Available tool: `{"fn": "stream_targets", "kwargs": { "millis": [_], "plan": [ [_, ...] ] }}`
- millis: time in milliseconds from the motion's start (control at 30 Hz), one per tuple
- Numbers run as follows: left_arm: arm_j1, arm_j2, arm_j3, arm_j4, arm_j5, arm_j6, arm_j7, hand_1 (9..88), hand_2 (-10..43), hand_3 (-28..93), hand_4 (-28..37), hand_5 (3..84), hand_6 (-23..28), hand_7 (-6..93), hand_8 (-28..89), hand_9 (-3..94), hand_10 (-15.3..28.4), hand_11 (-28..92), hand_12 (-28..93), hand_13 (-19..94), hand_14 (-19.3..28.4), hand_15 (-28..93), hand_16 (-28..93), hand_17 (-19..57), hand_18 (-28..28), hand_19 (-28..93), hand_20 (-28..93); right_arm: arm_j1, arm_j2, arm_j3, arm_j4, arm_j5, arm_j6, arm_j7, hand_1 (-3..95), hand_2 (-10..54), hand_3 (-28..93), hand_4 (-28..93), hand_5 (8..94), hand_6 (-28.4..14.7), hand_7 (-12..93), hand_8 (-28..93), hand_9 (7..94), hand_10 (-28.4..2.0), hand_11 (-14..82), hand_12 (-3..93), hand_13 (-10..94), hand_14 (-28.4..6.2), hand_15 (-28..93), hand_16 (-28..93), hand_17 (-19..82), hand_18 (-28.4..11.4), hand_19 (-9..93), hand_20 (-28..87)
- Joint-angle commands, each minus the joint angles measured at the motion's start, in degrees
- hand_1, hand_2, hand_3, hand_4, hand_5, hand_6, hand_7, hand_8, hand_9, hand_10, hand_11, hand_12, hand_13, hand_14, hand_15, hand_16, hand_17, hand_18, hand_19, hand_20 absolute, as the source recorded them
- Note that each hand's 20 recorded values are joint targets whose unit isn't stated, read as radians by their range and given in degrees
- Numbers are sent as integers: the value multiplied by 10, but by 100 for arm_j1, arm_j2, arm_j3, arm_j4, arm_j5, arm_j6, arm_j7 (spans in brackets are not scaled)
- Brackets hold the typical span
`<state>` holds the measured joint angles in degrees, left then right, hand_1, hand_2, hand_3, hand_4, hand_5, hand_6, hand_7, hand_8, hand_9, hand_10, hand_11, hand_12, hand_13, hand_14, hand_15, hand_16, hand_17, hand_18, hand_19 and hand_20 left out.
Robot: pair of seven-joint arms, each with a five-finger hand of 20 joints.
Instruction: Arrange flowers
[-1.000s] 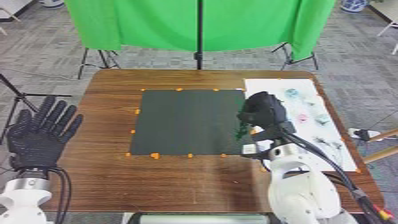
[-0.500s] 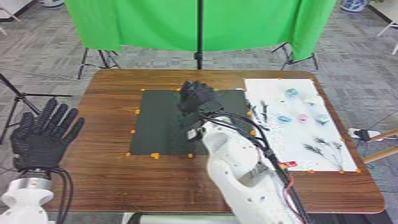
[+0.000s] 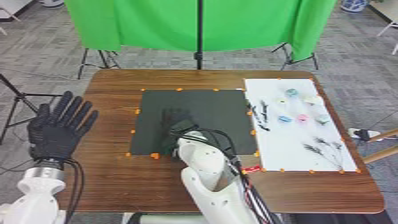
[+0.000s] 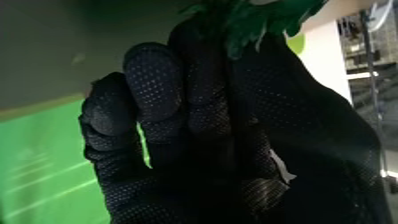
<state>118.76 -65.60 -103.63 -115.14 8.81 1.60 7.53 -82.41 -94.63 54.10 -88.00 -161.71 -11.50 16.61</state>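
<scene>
Over the lower part of the dark mat [image 3: 160, 102] is my right hand [image 3: 180, 123] in the head view. A dark green leafy sprig [image 4: 266, 22] is pinched between the thumb and fingers of my right hand [image 4: 209, 112] in the right wrist view. My left hand [image 3: 59, 132] has its fingers straight and spread, over the table's left side. On the white sheet [image 3: 275, 140] lie small blue, pink and white flowers, such as a pink one [image 3: 303, 118], dark sprigs [image 3: 258, 116] along its left edge and feathery stems [image 3: 327, 148] near its lower right.
Orange markers surround the mat and the white sheet. A small red tag on my right arm's cables shows near the sheet's lower left corner. Bare brown wood [image 3: 124, 185] lies in front of the mat, and a green cloth [image 3: 160, 25] hangs beyond the table.
My right hand has moved left from the white sheet onto the mat, then down toward its lower part with the sprig. The left hand has shifted slightly right.
</scene>
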Motion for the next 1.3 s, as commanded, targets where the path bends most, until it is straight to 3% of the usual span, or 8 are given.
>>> {"fn": "stream_targets", "kwargs": {
  "millis": [33,367,467,567,633,800,1033,1300],
  "plan": [
    [-100,78,298,157,-84,41,-281,264,129,745,-283,438,64,98,-83,368,140,138,96,281,156,319,-52,-53,164,363,145,-143,-476,-177,133,-434,64,490,622,-95,746,-282,768,7,448,173,850,-92,240,532,715,-91,546,487,358,-265,868,414],
    [-336,198,480,292,-114,125,-389,263,128,748,-283,439,65,100,-83,369,139,140,97,281,157,325,-53,-53,165,364,146,-65,-965,165,630,-598,344,678,612,-95,762,-262,772,3,448,175,857,-97,253,529,721,-102,574,485,369,-279,892,417],
    [-215,294,445,257,-186,133,-368,264,129,747,-283,439,64,100,-83,369,140,140,98,281,157,325,-53,-53,165,364,146,-85,-1031,183,648,-622,331,668,611,-95,763,-258,772,2,450,176,859,-98,257,530,721,-105,580,486,370,-280,895,417],
    [89,381,257,147,-92,-30,-514,265,130,746,-283,438,65,100,-83,368,139,140,98,281,157,325,-54,-53,164,364,147,-138,-1078,181,642,-598,271,726,608,-95,766,-254,771,2,451,177,859,-97,259,532,721,-105,582,485,371,-280,897,417],
    [344,326,117,30,-149,32,-364,263,130,745,-283,435,64,99,-83,366,142,138,97,278,157,323,-54,-53,164,364,146,-194,-1102,178,638,-656,248,646,606,-95,768,-249,770,2,453,177,859,-97,259,532,721,-107,584,486,372,-281,898,416],
    [428,296,24,-8,-226,131,-203,263,131,744,-283,433,64,97,-82,364,141,135,98,277,158,320,-54,-54,164,362,145,-218,-1053,119,628,-553,341,709,564,-95,778,-235,724,-7,480,171,831,-104,285,533,709,-123,608,472,372,-283,904,408],
    [377,285,71,30,-212,28,-253,263,130,745,-283,432,65,101,-81,364,141,142,105,278,157,322,-52,-54,164,364,146,-191,-1019,35,596,-459,348,878,503,-95,795,-270,571,-32,603,112,724,-145,397,523,668,-157,679,408,373,-284,923,377],
    [391,283,96,40,-242,35,-204,264,130,746,-283,433,67,104,-82,365,141,147,108,278,157,326,-52,-54,164,363,146,-189,-1002,35,549,-324,479,932,455,-95,818,-257,521,-64,591,81,658,-182,466,442,647,-168,705,345,371,-284,931,363]
  ]
}}
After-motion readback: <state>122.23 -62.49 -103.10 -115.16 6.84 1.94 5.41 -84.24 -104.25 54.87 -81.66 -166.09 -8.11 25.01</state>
